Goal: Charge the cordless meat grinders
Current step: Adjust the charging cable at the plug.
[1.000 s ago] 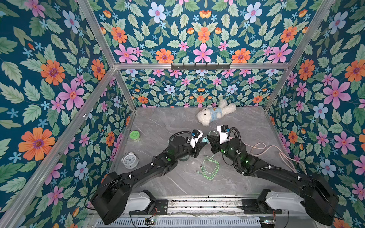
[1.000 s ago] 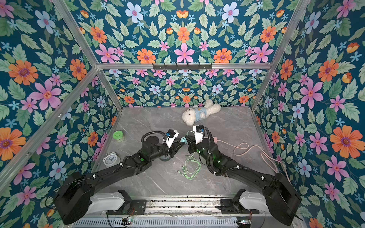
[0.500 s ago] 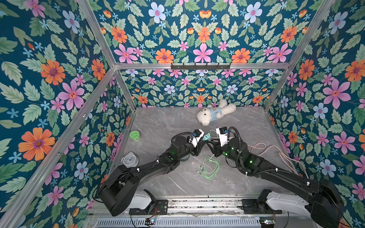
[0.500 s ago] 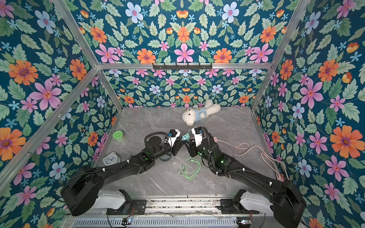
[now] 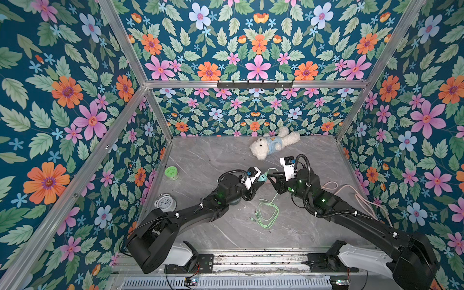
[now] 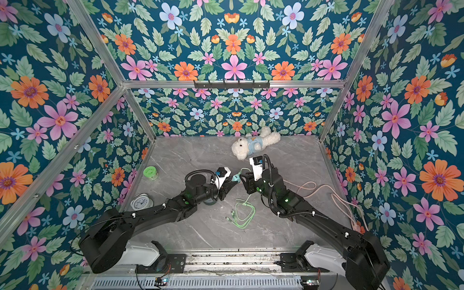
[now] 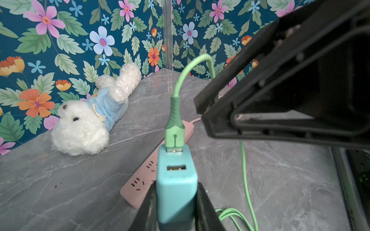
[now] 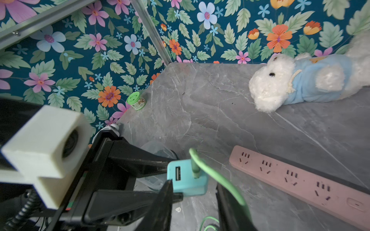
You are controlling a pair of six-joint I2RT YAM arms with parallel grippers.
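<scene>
L gripper (image 7: 177, 208) clamps charger (image 7: 176, 176), cable (image 7: 181, 80) plugged in; R gripper (image 8: 194, 190) parted, empty. Not yet done, prob.: charger into strip (image 8: 300, 176), cable into grinder (image 6: 209, 200).

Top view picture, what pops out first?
Probably the bright flowery walls all around. Then the fluffy white teddy bear in a blue shirt, lying at the back of the grey marble table. In the middle, the left hand pinches a turquoise plastic charger block with a light green cable plugged in.

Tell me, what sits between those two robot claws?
A teal charger block with a green cable plugged in, clamped by the left gripper; the right gripper stands open. Wrist views show it.
</scene>
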